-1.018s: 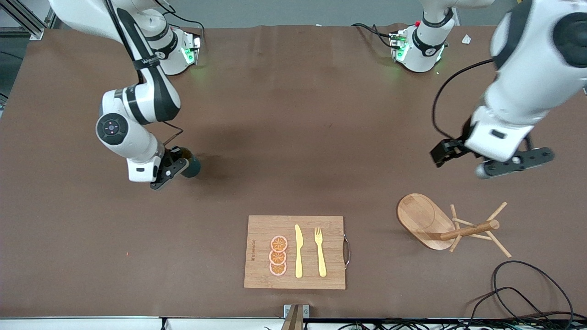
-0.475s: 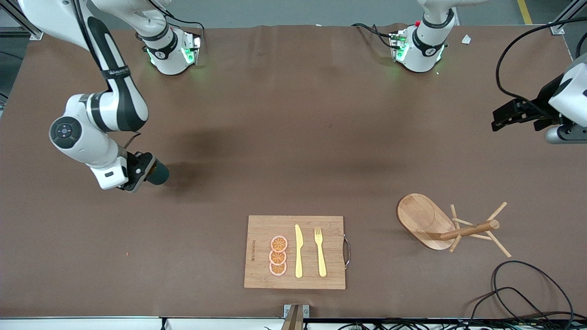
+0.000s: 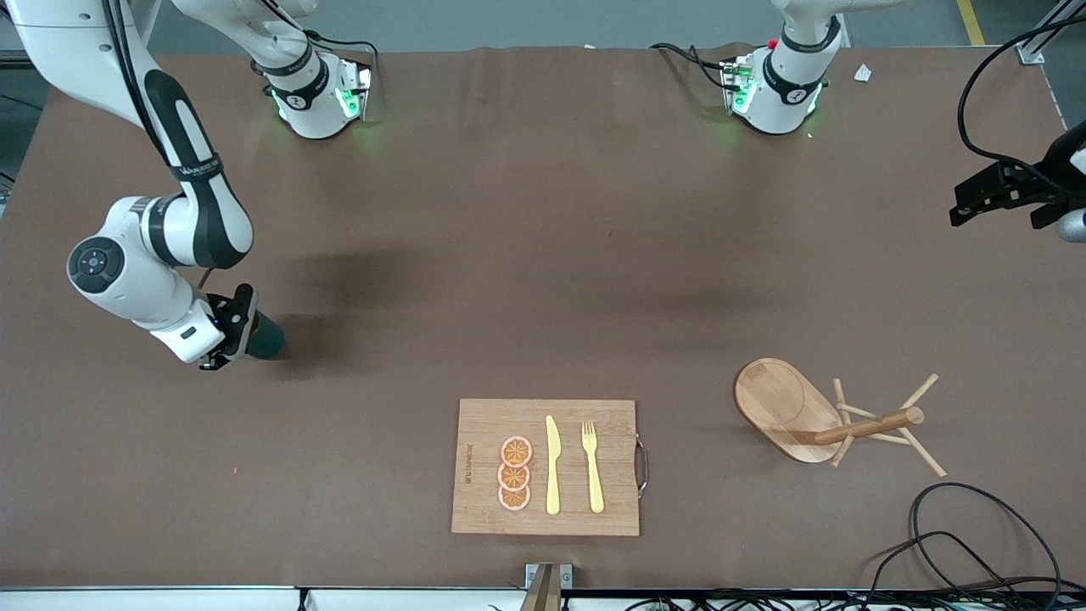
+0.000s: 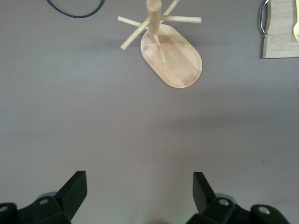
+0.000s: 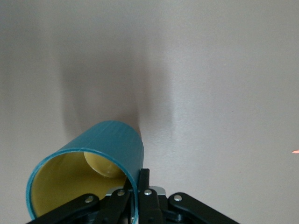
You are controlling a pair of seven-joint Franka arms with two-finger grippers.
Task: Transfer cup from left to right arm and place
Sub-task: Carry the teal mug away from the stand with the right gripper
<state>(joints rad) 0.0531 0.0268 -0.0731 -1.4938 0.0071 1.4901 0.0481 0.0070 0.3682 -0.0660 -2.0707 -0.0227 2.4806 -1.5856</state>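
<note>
The cup [image 3: 265, 339] is dark teal with a mustard-yellow inside [image 5: 70, 184]. My right gripper [image 3: 233, 333] is shut on its rim, one finger inside and one outside, and holds it tilted low over the table at the right arm's end. In the right wrist view the cup [image 5: 112, 144] fills the lower part, its wall pinched between the fingers [image 5: 145, 186]. My left gripper [image 3: 1005, 199] is open and empty, up at the left arm's end of the table; its two fingers [image 4: 74, 189] stand wide apart in the left wrist view.
A wooden peg rack on an oval base [image 3: 789, 412] stands near the left arm's end, also in the left wrist view [image 4: 172, 53]. A cutting board [image 3: 547, 467] with orange slices, knife and fork lies near the front edge. Black cables [image 3: 976, 526] lie at the front corner.
My right gripper has carried the cup farther toward the right arm's end of the table and lower. My left gripper has drawn away toward the left arm's table edge.
</note>
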